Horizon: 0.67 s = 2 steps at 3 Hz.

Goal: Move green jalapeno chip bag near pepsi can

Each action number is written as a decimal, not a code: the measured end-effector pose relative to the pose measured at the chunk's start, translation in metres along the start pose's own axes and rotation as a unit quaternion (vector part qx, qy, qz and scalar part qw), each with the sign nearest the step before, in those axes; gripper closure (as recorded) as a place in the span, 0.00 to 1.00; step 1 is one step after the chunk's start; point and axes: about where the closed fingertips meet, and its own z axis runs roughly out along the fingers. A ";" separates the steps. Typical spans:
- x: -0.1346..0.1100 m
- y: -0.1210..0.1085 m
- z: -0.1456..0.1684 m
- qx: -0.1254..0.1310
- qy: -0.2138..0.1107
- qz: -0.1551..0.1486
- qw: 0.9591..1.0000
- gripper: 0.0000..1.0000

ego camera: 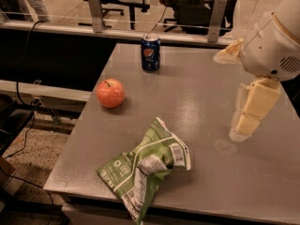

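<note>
The green jalapeno chip bag [149, 169] lies crumpled near the table's front edge, its white label panel and barcode facing up. The pepsi can [150, 52] stands upright at the far side of the table, well apart from the bag. My gripper [232, 95] hangs over the right part of the table, to the right of the bag and higher than it. It is open and holds nothing. One cream finger [253, 108] points down toward the tabletop, and the other shows at the upper left of the wrist.
An orange-red apple [110, 93] sits near the left edge of the grey table [206, 97], between can and bag. A railing with metal posts [95, 4] and office chairs stand behind the table. Cables lie on the floor at the left.
</note>
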 end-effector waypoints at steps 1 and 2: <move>-0.037 0.028 0.025 -0.037 -0.038 -0.050 0.997 0.00; -0.056 0.045 0.047 -0.061 -0.050 -0.077 0.994 0.00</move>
